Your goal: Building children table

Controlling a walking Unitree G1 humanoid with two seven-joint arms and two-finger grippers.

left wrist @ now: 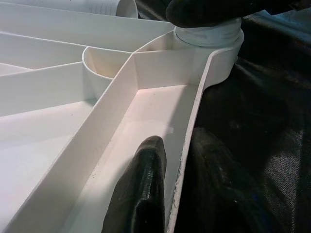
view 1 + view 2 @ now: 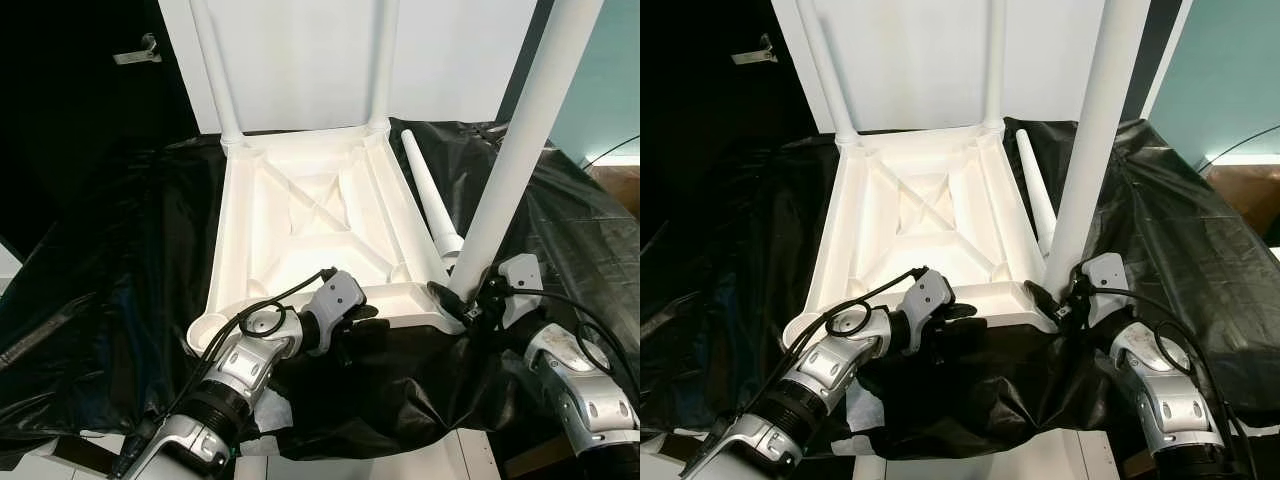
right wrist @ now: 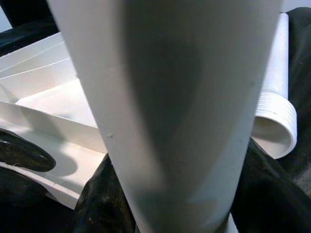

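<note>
Upside-down white plastic children's tabletop [image 2: 310, 215] with ribbed underside is lying on a crinkly black plastic sheet [image 2: 110, 300] spread over the bench, two white tube legs [image 2: 212, 60] already standing up from its far corners by the white wall [image 2: 450, 60].

Left tool [image 2: 352, 322] is pinching the near rim of the tabletop: one black finger [image 1: 141, 194] sits inside the rim wall, the other is outside against the sheet, so it's clamped on that edge.

Right tool [image 2: 462, 300] is closed around the base of a third white leg [image 2: 520, 140], which stands in the near right corner socket and tilts a bit to the right.

One more loose white tapered leg [image 2: 428, 195] with a threaded end lies on the sheet just beside the tabletop's right edge, close behind the right tool, so it's tight there. Plenty of open sheet to the left and far right.
</note>
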